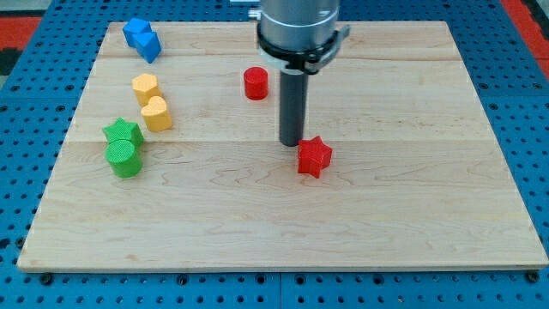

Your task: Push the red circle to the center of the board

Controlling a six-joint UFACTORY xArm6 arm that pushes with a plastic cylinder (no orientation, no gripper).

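The red circle point(256, 83) is a short red cylinder standing on the wooden board point(386, 223), above the board's middle and a little to the view's left. My tip point(291, 142) rests on the board near its middle, below and to the right of the red circle, with a clear gap between them. A red star point(315, 156) lies just right of and slightly below my tip, close to it or touching.
Two blue blocks point(142, 38) sit touching at the top left. A yellow hexagon-like block point(146, 87) and a yellow rounded block point(157, 112) stand below them. A green star point(123, 133) and a green circle point(125, 159) are at the left.
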